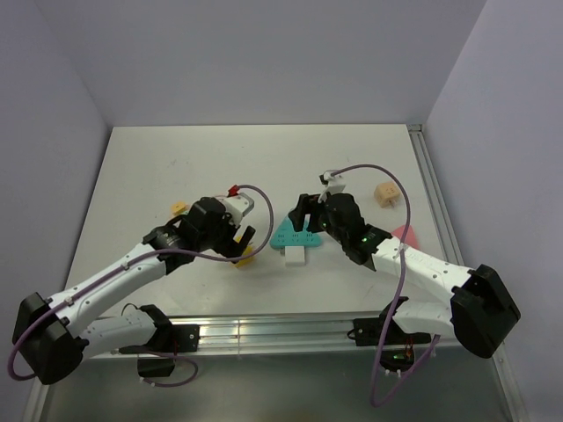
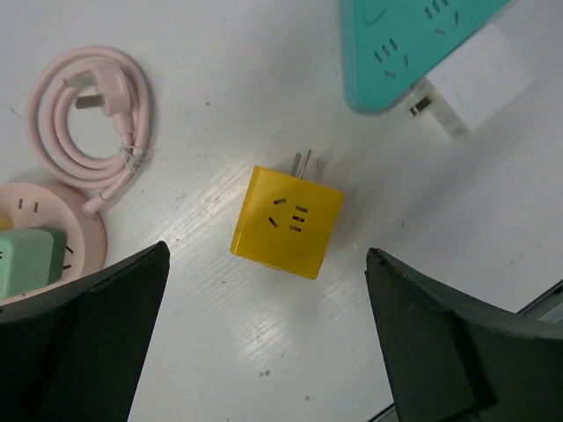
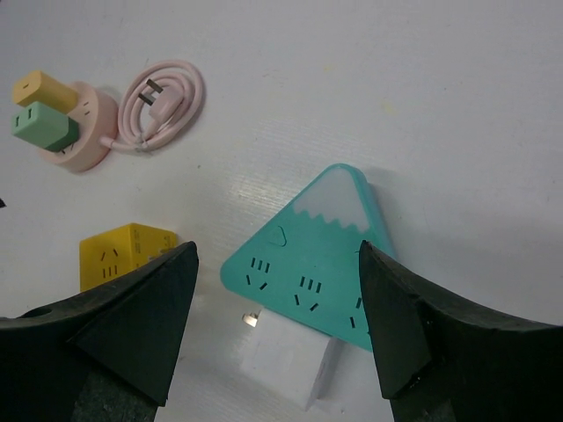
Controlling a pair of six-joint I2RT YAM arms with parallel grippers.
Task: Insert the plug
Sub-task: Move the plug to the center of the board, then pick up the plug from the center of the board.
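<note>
A mint-green block is seated on a round pink socket base [image 3: 86, 145], next to an orange-yellow block [image 3: 46, 90]. It also shows at the left edge of the left wrist view [image 2: 28, 264]. My left gripper [image 2: 266, 252] is open above the plug, a yellow cube [image 2: 288, 221] with two prongs, touching nothing. My right gripper [image 3: 277, 251] hangs open over a teal triangular power strip [image 3: 321, 255]. A white block [image 3: 286, 356] lies against the strip's near edge. Neither gripper holds anything.
A coiled pink cable [image 3: 163, 101] with a plug end lies beside the pink base. A tan block [image 1: 384, 193] and a pink piece [image 1: 406, 236] sit to the right of the right arm. The table's right rail [image 1: 431, 176] runs along the edge.
</note>
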